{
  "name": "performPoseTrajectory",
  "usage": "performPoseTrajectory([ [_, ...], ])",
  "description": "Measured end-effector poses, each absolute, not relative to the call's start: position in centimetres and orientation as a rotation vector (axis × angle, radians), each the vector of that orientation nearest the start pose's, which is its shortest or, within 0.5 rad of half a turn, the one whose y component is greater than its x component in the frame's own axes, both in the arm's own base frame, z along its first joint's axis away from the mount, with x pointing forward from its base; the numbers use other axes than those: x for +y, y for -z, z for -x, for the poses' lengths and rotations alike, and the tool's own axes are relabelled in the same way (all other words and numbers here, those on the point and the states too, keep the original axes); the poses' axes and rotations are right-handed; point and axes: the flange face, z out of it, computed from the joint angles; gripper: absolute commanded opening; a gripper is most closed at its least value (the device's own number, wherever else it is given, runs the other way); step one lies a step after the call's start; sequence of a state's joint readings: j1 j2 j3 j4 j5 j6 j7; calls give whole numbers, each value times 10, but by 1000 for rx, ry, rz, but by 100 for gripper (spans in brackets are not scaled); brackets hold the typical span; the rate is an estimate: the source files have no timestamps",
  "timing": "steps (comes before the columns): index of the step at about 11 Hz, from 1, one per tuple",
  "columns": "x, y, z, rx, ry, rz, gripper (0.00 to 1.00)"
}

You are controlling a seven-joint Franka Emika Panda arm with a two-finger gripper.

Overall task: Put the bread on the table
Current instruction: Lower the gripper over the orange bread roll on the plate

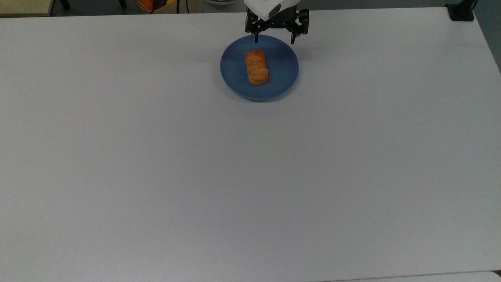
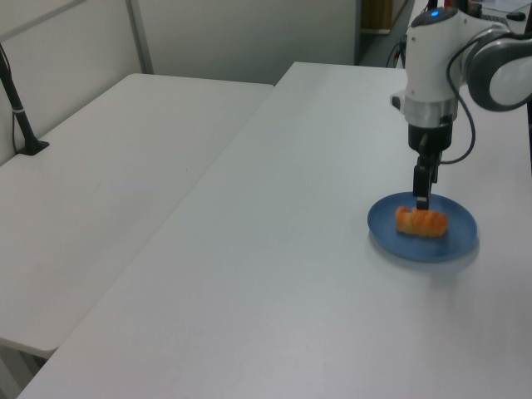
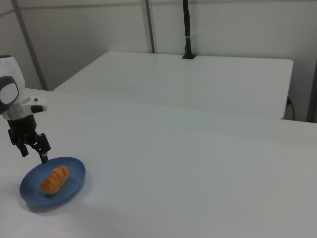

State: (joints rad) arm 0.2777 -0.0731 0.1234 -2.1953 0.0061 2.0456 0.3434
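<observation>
The bread (image 1: 256, 66) is a small oblong loaf, golden-orange, with a ridged, flaky top. It lies flat near the middle of a round blue plate (image 1: 282, 80), its long axis running up and down in the top view. The worktop (image 1: 250, 176) beneath is wide, plain white, matte and unmarked.

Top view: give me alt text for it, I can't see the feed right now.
The bread lies on a blue plate near the far edge of the white table. The open gripper hangs over the plate's far rim, not touching the bread.
</observation>
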Motion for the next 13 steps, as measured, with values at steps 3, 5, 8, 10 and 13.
performPoseTrajectory([
  [3,193,-373,-474,-87,-143,3192,100],
  [5,178,-360,-481,-66,-167,3213,100],
  [8,165,-353,-486,-90,-191,3213,100],
  [10,164,-341,-485,-136,-227,3218,100],
  [13,164,-323,-486,-158,-277,3228,100],
])
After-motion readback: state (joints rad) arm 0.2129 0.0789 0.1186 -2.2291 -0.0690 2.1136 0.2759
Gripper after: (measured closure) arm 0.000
